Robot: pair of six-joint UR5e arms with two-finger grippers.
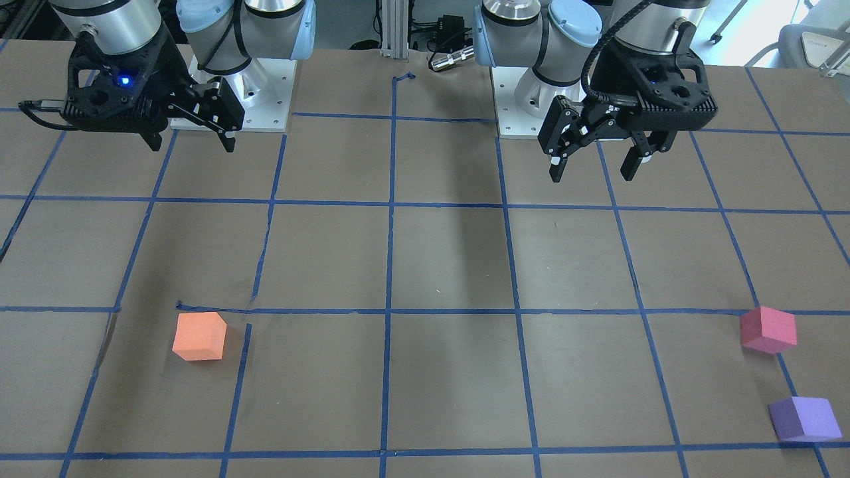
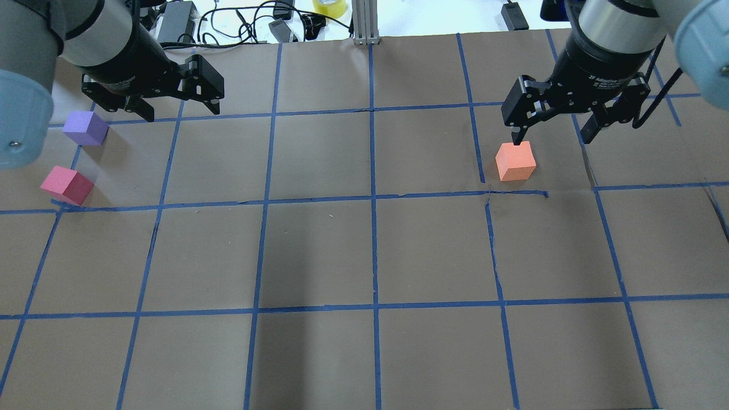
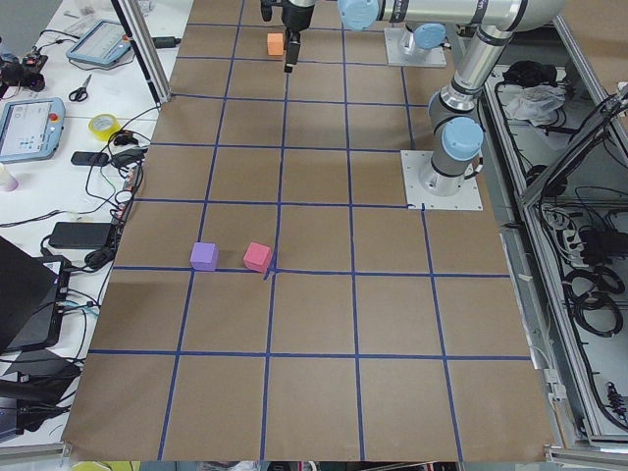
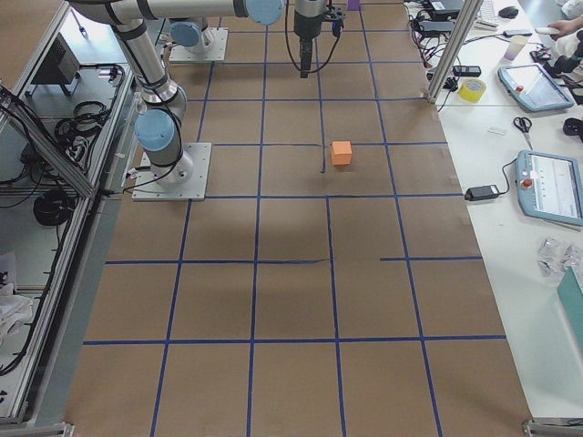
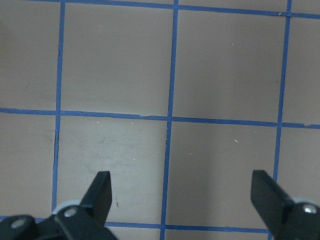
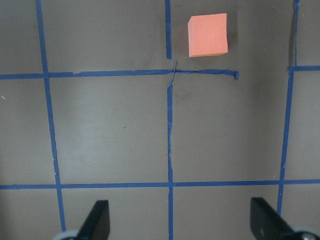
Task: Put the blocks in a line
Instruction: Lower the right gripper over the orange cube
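Observation:
The orange block (image 1: 199, 336) (image 2: 515, 162) lies on the brown table on my right side; it also shows in the right wrist view (image 6: 207, 35). The pinkish-red block (image 1: 768, 329) (image 2: 67, 185) and the purple block (image 1: 805, 419) (image 2: 85, 127) lie close together, apart, at the far left. My right gripper (image 2: 551, 138) (image 1: 192, 145) is open and empty, raised above the table near the orange block. My left gripper (image 2: 182, 113) (image 1: 591, 174) is open and empty, raised to the right of the purple block. The left wrist view shows only table.
Blue tape lines (image 2: 373, 199) mark a grid on the table. The two arm bases (image 1: 232, 99) (image 1: 531, 99) stand on the robot's side. Cables and a yellow tape roll (image 2: 329, 7) lie beyond the table's far edge.

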